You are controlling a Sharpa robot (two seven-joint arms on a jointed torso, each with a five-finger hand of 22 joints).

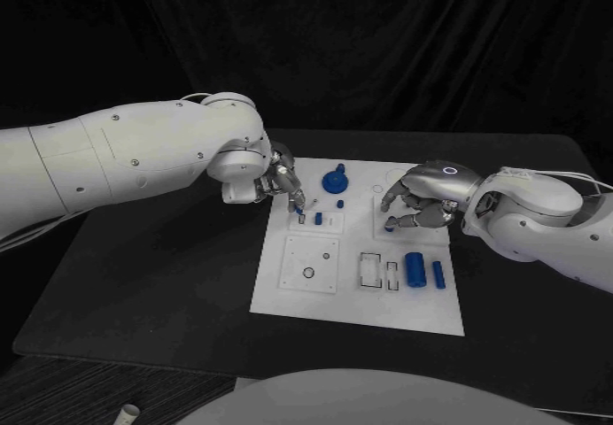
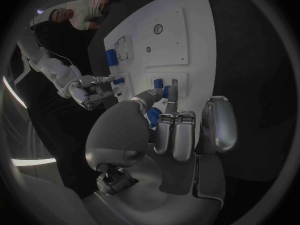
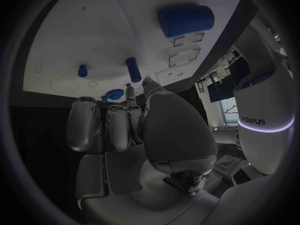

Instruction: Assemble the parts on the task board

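Blue parts (image 1: 414, 269) are lying loose at the white task board's (image 1: 294, 299) lower right, so assembly is looking early; the left hand (image 1: 281, 188) is pinching a small peg (image 1: 300, 212), while the right hand's (image 1: 419, 211) grasp I cannot tell.

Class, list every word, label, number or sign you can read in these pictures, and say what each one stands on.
"sharpa", or letters close to it: on the white machine body seen in the right wrist view; the letters are small and not sure.
The task board carries outlines only, no readable text.

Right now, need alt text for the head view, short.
A white task board lies mid-table with small blue parts on it. The left hand reaches over its far left corner, and the right hand hovers over its far right edge.
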